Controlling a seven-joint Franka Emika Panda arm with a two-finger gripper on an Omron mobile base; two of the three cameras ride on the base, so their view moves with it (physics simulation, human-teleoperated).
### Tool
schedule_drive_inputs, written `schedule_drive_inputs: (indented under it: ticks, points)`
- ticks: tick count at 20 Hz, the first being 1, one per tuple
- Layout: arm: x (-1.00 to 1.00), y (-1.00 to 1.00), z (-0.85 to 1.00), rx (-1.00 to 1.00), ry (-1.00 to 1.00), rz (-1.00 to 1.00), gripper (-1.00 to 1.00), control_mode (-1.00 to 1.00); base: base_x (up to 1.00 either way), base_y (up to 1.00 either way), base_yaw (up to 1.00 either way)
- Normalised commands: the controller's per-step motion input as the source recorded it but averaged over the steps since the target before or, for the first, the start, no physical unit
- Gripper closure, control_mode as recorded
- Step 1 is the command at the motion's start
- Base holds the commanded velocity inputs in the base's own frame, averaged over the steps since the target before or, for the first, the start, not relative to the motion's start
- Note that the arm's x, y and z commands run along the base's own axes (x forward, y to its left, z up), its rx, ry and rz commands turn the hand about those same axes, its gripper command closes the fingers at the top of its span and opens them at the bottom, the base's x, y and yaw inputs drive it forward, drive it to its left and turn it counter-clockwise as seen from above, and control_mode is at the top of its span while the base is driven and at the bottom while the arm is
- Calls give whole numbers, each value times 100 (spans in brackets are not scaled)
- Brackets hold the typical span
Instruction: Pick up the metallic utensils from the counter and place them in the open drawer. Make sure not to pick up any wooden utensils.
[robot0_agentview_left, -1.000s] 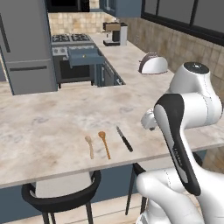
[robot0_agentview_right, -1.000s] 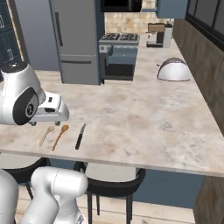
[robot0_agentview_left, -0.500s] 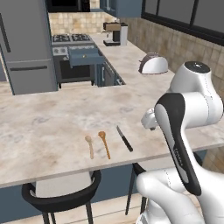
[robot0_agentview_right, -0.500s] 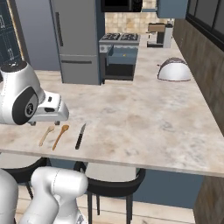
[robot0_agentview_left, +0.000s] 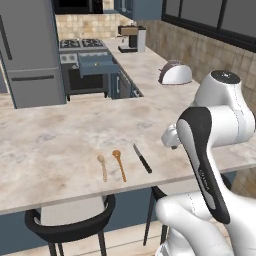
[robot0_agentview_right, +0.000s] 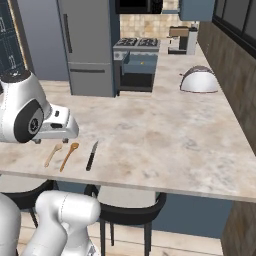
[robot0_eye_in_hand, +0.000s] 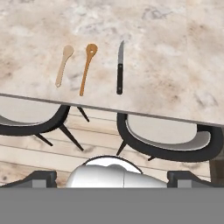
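Note:
A slim black-handled knife (robot0_eye_in_hand: 119, 68) with a grey blade, the metallic utensil in sight, lies on the pale marbled counter (robot0_eye_in_hand: 175, 52) near its front edge. To its left lie the two wooden utensils, an orange-brown spoon (robot0_eye_in_hand: 88, 68) and a pale tan spoon (robot0_eye_in_hand: 64, 65). All three appear again in the left base view: knife (robot0_agentview_left: 142, 158), orange-brown spoon (robot0_agentview_left: 119, 164), tan spoon (robot0_agentview_left: 102, 167). My gripper (robot0_eye_in_hand: 112, 178) hangs above the counter's front edge, open with nothing between its fingers. The open drawer (robot0_agentview_right: 139, 64), slate-blue, juts out far back beside the stove.
Black stools (robot0_eye_in_hand: 168, 142) stand under the counter's front edge. A silver toaster (robot0_agentview_left: 175, 74) and a coffee machine (robot0_agentview_left: 133, 38) sit on the far right counter run. A grey fridge (robot0_agentview_right: 87, 47) stands at the back left.

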Motion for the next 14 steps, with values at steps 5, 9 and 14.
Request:
schedule_drive_inputs:
  ticks: [5,9,14]
  points:
    - [37,0,-7,0,0,3,-100,-100,0,0,0]
    - [98,16,-24,0,10,2,-100,-100,0,0,0]
    - [78,36,-23,0,12,0,-100,-100,0,0,0]
